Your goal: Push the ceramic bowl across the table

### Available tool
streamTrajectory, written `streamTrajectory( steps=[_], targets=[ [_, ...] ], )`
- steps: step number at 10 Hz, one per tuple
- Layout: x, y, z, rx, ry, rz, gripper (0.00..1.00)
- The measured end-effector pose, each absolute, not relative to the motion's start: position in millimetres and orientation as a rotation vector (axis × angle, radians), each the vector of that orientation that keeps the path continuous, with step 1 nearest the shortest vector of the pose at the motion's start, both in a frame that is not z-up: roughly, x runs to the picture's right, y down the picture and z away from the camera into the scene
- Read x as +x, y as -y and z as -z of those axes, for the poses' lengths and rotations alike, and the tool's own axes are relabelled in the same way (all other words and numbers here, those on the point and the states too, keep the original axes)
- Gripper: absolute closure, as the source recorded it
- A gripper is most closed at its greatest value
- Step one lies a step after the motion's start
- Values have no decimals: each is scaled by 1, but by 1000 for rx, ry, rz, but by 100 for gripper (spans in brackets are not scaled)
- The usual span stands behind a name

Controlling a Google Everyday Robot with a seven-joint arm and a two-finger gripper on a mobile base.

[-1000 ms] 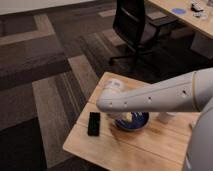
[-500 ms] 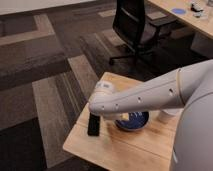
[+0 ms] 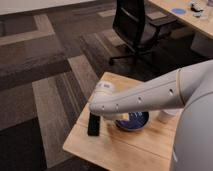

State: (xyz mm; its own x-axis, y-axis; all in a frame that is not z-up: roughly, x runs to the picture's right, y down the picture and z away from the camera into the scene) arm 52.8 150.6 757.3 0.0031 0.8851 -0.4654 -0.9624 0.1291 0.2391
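The dark-blue ceramic bowl (image 3: 136, 121) sits near the middle of the light wood table (image 3: 102, 146). My white arm reaches in from the right and crosses over the bowl's far rim, hiding its upper part. My gripper (image 3: 121, 116) hangs below the arm at the bowl's left rim and is mostly hidden by the arm. I cannot tell whether it touches the bowl.
A small black block (image 3: 93, 124) lies on the table just left of the bowl. A white cup (image 3: 165, 116) stands right of the bowl. A black office chair (image 3: 134, 25) stands beyond the table. A paler desk with a blue disc (image 3: 178, 10) is at the back right.
My arm has barely moved and covers the bowl about as before. The bowl, block and cup have not visibly moved.
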Motion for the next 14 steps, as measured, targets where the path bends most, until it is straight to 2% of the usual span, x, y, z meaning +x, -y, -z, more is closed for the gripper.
streamTrajectory(
  steps=[4, 10, 14],
  targets=[
    [18, -148, -759, -110, -561, -1280, 35],
    [20, -159, -759, -89, -602, -1254, 35],
    [-37, -164, -798, -125, -614, -1090, 35]
  ],
)
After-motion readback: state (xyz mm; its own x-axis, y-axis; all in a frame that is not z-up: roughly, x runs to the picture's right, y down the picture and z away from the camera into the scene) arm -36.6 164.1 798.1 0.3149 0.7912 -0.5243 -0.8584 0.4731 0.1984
